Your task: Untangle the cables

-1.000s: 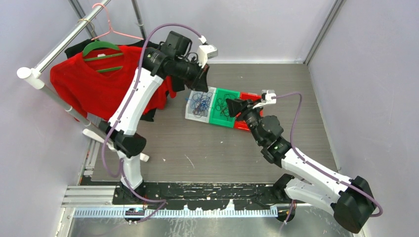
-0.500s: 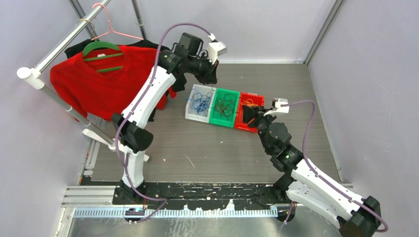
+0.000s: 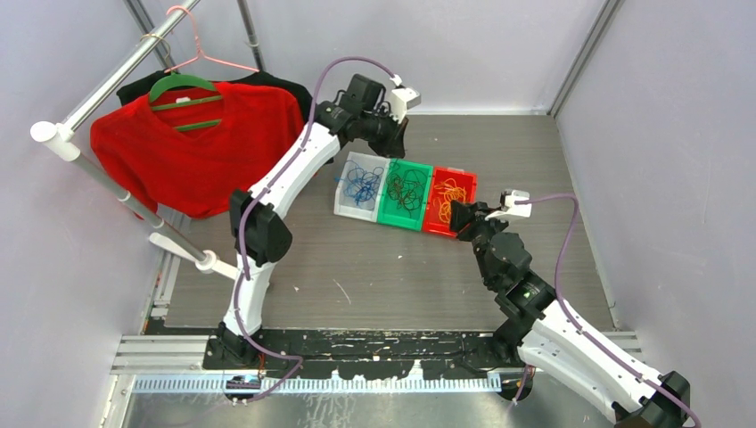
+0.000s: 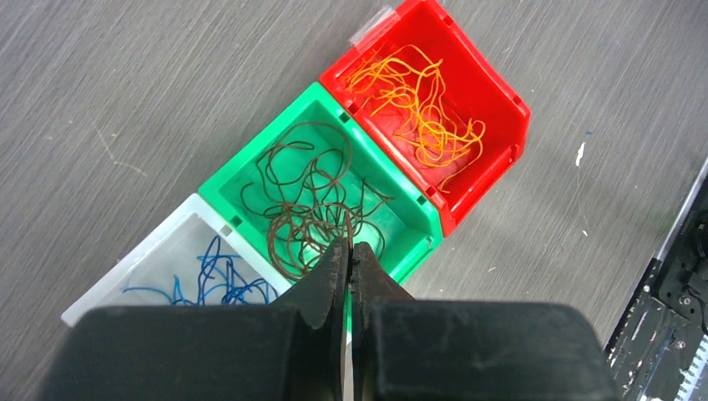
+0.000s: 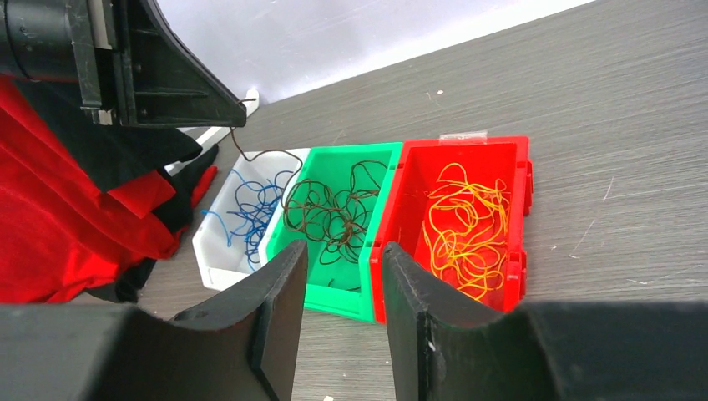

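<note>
I note counter [image 3: 357,267]: grey wood-grain laminate, matt, few pale scuffs. Red bin [image 4: 494,98], green bin [image 4: 267,134]: glossy moulded plastic. Clear bin [image 4: 142,267]: frosted translucent plastic. Brown cables [image 4: 309,225], orange cables [image 4: 417,109], blue cables [image 4: 217,284]: thin, smooth sheath. Left gripper [image 4: 349,246], right gripper [image 5: 342,249]: matt black plastic. Far-left corner: red shirt [image 3: 178,143], soft cloth; rail [image 3: 116,73], satin metal. Near edge: black plate [image 3: 294,343], paint chipped.

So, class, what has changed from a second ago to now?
The left gripper, shut on a brown wire, shifted right along the far edge of the bins. The right gripper, open, pulled back off them towards its base. The bins and red shirt stayed put.
</note>
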